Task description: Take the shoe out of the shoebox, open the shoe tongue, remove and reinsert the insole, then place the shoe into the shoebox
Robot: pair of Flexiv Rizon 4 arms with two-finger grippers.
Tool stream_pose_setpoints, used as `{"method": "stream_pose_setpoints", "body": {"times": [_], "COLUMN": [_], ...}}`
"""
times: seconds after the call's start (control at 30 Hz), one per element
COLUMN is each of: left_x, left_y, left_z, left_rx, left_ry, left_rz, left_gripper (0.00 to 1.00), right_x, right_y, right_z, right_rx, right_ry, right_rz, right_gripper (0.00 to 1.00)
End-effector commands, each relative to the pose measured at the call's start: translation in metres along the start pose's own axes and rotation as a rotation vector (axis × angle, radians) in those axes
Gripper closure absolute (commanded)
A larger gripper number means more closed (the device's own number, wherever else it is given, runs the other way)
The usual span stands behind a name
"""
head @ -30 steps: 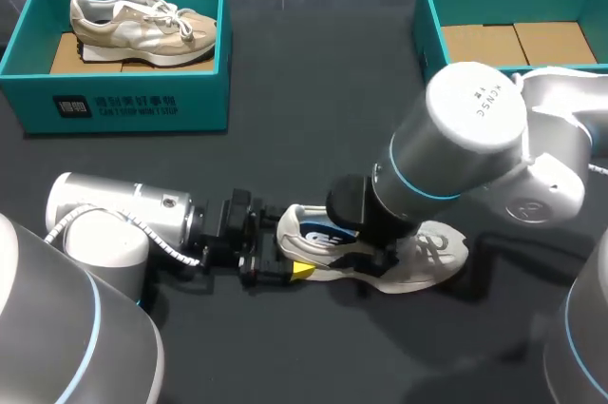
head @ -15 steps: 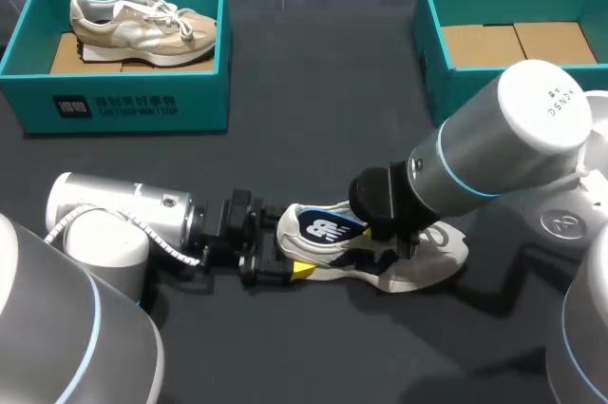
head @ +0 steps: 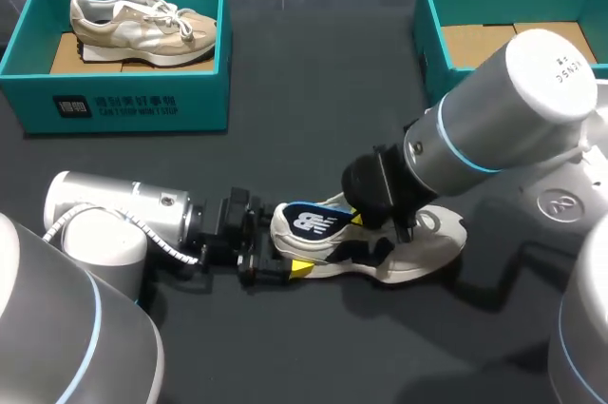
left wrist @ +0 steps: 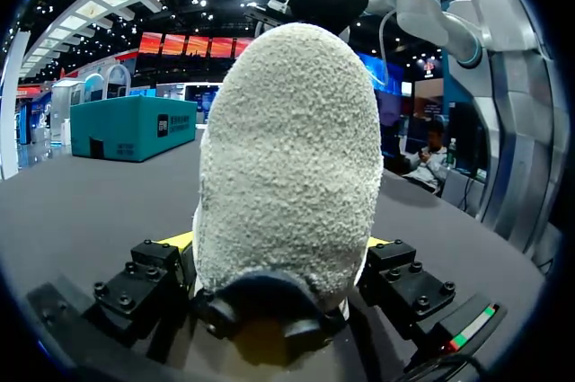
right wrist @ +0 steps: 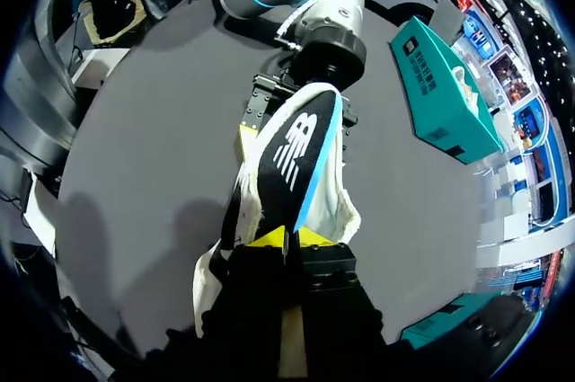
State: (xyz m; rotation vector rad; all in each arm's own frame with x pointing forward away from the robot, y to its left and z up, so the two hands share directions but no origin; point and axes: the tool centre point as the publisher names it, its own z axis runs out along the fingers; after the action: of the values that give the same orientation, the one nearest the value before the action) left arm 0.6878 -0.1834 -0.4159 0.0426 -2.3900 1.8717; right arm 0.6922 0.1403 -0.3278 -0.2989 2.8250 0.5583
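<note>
Head view: fixed above and behind, looking down over the whole desk (head: 313,90). Left wrist view: low, close against the heel of the shoe (left wrist: 287,148), facing right. Right wrist view: raised over the shoe, facing down and left. Shared in all three: shoe and desk.

The teal shoebox (head: 114,105) holding the beige shoe (head: 142,26) carries a white square mark and two lines of characters on its front wall, too small to read. Nearer than this shoebox and to its right, the dark insole (head: 312,221) bears a white logo. Farther right, the right arm's end cap (head: 554,62) shows small lettering.
</note>
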Motion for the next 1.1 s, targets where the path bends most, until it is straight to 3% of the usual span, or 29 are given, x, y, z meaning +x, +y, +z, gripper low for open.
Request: {"method": "stream_pose_setpoints", "body": {"times": [0.03, 0.5, 0.67, 0.97, 1.1], "left_x": [0.0, 0.0, 0.0, 0.0, 0.0], "left_y": [0.003, 0.003, 0.003, 0.003, 0.003], "left_z": [0.004, 0.004, 0.004, 0.004, 0.004], "left_rx": [-0.002, -0.002, -0.002, -0.002, -0.002], "left_ry": [-0.001, -0.001, -0.001, -0.001, -0.001], "left_rz": [0.0, 0.0, 0.0, 0.0, 0.0], "left_gripper": [1.0, 1.0, 1.0, 1.0, 1.0], "right_x": [0.004, 0.011, 0.003, -0.015, -0.019], "right_y": [-0.005, -0.021, -0.006, 0.035, 0.045], "right_z": [-0.004, -0.011, -0.013, -0.005, 0.003], "right_rx": [0.007, -0.054, -0.076, -0.047, -0.021], "right_ry": [-0.004, -0.036, -0.033, 0.043, 0.084], "right_rz": [0.018, 0.039, -0.044, -0.175, -0.201], "right_gripper": [1.0, 1.0, 1.0, 1.0, 1.0]}}
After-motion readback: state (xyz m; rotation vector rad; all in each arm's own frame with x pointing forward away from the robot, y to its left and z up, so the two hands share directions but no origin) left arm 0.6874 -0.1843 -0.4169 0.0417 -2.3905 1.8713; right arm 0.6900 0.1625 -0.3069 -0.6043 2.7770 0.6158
